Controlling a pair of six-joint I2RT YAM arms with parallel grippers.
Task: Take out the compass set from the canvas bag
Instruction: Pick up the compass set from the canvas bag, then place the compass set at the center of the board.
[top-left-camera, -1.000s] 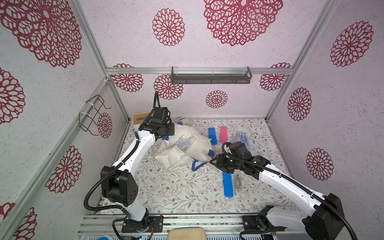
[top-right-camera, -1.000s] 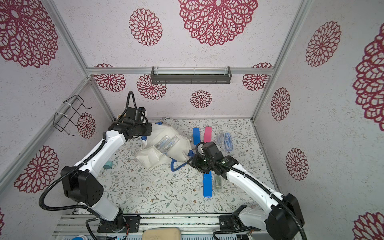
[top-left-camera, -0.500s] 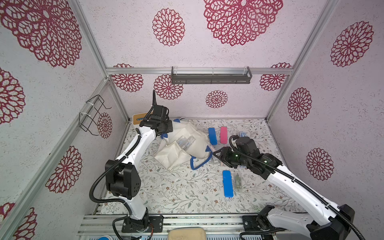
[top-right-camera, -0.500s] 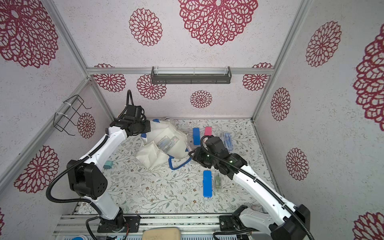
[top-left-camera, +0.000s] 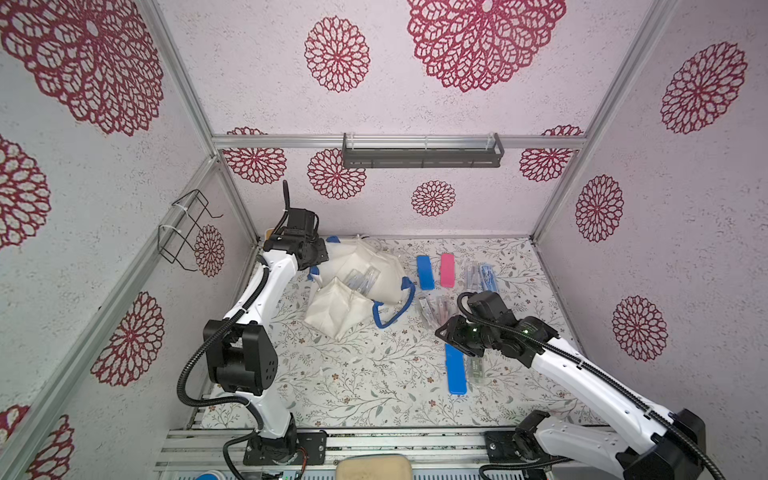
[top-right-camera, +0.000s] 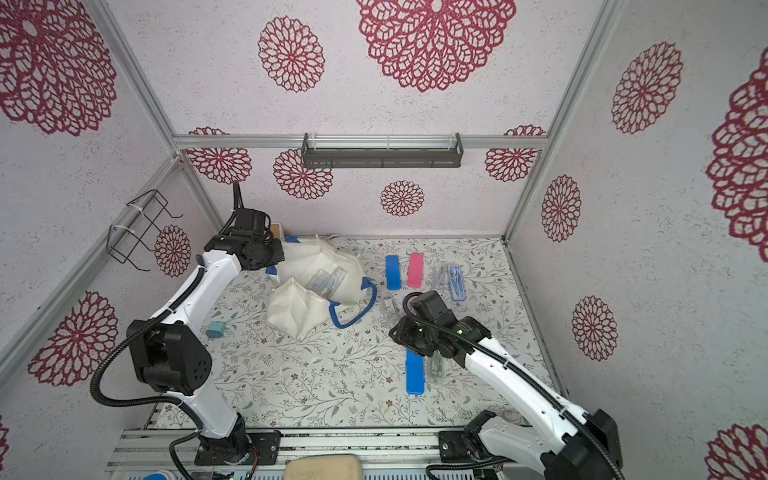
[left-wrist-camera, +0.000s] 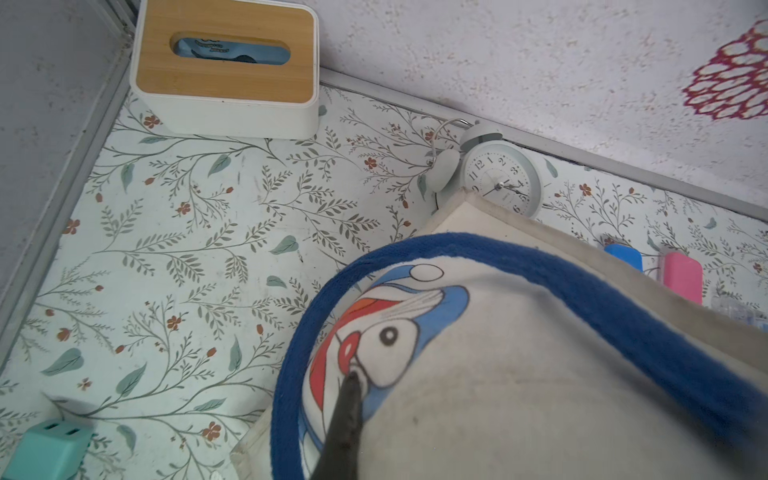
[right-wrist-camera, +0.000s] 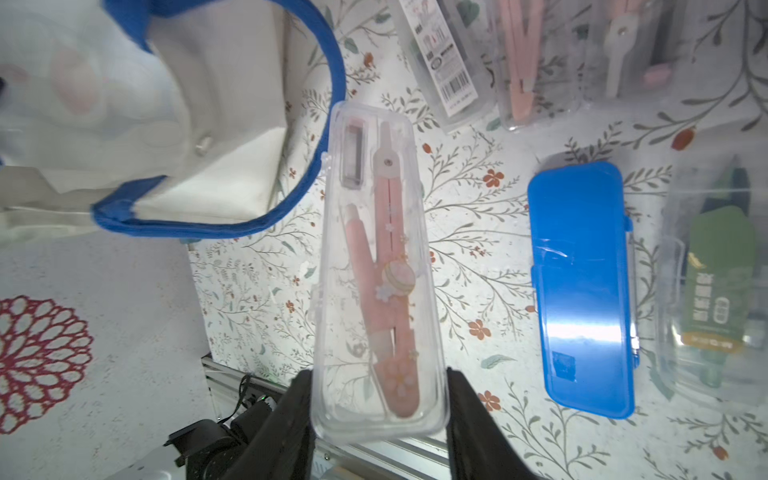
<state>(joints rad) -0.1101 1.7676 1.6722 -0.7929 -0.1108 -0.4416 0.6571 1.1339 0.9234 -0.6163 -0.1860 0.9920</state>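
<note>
Holding compass set (right-wrist-camera: 376, 274) beside canvas bag (top-left-camera: 370, 264).
My right tool (right-wrist-camera: 379, 386) grips one end, case pointing straight out; left tool (left-wrist-camera: 351, 382) pinches bag.

The off-white canvas bag (top-right-camera: 307, 266) with blue strap handles lies slumped on its side on the floral-print counter (top-right-camera: 332, 386). Clear plastic cases (top-right-camera: 328, 279) show at its opening, and the left pincer (top-right-camera: 277, 258) sits against its far end. The right pincer (top-right-camera: 401, 336) hangs close by one end of a long blue plastic case (top-right-camera: 414, 374), apart from the bag.
</note>
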